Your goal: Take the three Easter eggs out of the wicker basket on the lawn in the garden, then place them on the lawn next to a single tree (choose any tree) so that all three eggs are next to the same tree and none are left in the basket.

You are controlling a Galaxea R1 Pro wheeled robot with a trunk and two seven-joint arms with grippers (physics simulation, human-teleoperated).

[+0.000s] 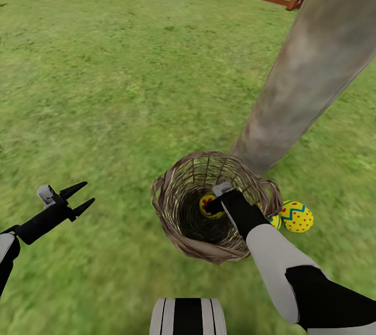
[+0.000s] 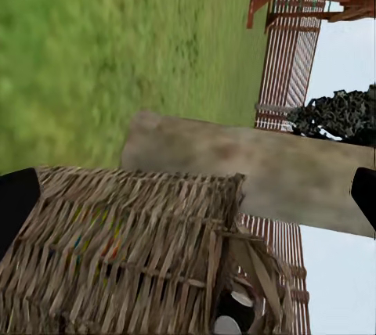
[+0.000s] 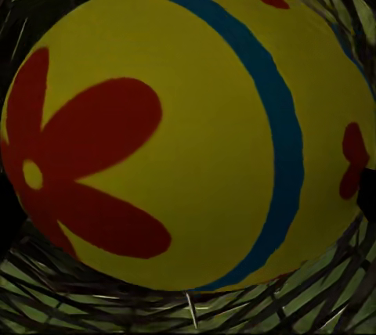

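Flower-marked egg [image 3: 188, 127] sits dead ahead of right claw [image 1: 215, 204] inside wicker basket [image 1: 172, 220]; grip state can't tell. Left claw [image 1: 78, 198] wide open, well off the basket.

The wicker basket [image 1: 172, 215] stands upright on the lawn [image 1: 104, 90] at lower centre, just beside the leaning grey-brown tree [image 1: 308, 74] trunk. One yellow egg with a red flower [image 1: 207, 202] sits inside; two more eggs [image 1: 296, 216] lie on the grass against its right side.
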